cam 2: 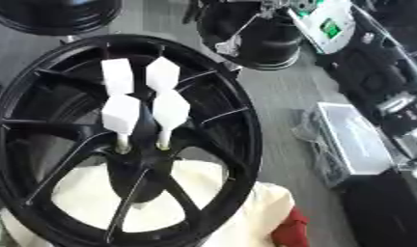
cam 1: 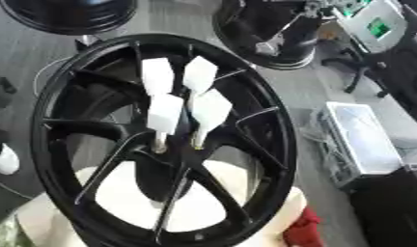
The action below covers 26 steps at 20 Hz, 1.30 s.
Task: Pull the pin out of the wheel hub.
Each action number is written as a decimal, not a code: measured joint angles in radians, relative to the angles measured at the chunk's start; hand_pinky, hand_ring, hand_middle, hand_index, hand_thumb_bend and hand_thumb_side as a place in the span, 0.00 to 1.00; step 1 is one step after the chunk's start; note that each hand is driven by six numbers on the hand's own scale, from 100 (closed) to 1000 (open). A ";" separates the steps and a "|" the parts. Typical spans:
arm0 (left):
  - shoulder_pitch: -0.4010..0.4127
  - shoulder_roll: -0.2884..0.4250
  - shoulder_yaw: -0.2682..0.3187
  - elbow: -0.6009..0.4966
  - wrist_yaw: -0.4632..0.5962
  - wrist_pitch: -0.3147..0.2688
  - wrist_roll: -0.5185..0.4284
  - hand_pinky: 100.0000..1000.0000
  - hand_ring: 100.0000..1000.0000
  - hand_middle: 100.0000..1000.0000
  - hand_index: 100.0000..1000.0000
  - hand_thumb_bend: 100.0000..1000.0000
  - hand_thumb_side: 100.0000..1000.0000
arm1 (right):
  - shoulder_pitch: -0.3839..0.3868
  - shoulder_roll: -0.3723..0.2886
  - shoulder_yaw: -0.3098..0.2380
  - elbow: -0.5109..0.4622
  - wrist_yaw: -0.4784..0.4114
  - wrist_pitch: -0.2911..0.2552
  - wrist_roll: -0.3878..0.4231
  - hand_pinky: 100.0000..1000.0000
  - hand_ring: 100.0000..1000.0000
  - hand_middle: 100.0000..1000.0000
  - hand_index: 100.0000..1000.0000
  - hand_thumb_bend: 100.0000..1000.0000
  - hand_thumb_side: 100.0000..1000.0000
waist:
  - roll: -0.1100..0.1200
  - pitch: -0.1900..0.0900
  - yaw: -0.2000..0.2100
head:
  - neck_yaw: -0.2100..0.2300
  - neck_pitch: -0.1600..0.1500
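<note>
1. Left eye view: nearest the camera, a cream round stand (cam 1: 127, 202) at the bottom, showing through the spokes of the wheel on it.
2. Black wheel hub (cam 1: 271, 144) fills most of the view, tilted, rim running from top centre to the bottom edge, thin spokes meeting at a dark centre.
3. Four white block-headed pins (cam 1: 165, 113) stand up from the hub centre in a tight cluster, two upper, two lower; the lower two show pale metal shafts going into the hub. All four seated in the hub.
4. Red thing (cam 1: 303, 229) at lower right, just beside the stand; can't tell what it is.
5. The right robot hand shows at upper right in this view, but its opening and hold cannot be told.
6. Second black wheel (cam 1: 271, 34) at the top, well apart from the hub; a clear plastic bin (cam 1: 360, 140) on the grey floor to the right.
7. Right eye view: same layout, hub shifted left, rim cut by the left edge.
8. Right robot arm with a green patch (cam 2: 330, 26) at upper right, near the far wheel.
9. The right hand shows in this view too.
</note>
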State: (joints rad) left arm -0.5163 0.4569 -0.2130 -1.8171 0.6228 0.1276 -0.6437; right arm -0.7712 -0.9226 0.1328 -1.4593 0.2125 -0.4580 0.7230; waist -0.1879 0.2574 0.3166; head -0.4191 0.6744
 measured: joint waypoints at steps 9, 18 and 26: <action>0.015 0.004 0.000 0.004 -0.007 -0.009 -0.001 0.80 1.00 0.99 0.80 0.03 0.74 | 0.005 0.021 -0.014 -0.022 0.004 0.041 0.041 0.89 0.79 0.75 0.78 0.23 0.28 | -0.002 -0.011 -0.012 | 0.025 0.010; 0.015 0.010 0.000 0.006 -0.010 -0.012 -0.004 0.80 1.00 0.98 0.79 0.03 0.74 | 0.048 0.035 0.013 -0.075 0.100 0.006 0.006 0.89 0.81 0.78 0.82 0.27 0.21 | -0.003 -0.011 -0.012 | 0.039 0.010; 0.015 0.010 0.000 0.006 -0.011 -0.013 -0.006 0.80 1.00 0.98 0.79 0.03 0.74 | 0.051 0.065 0.015 -0.075 0.128 -0.001 0.000 0.88 0.81 0.79 0.83 0.25 0.20 | -0.003 -0.011 -0.007 | 0.044 0.011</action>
State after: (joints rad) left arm -0.5016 0.4664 -0.2130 -1.8115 0.6113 0.1145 -0.6498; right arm -0.7200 -0.8575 0.1478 -1.5340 0.3403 -0.4585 0.7225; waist -0.1911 0.2466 0.3097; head -0.3751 0.6853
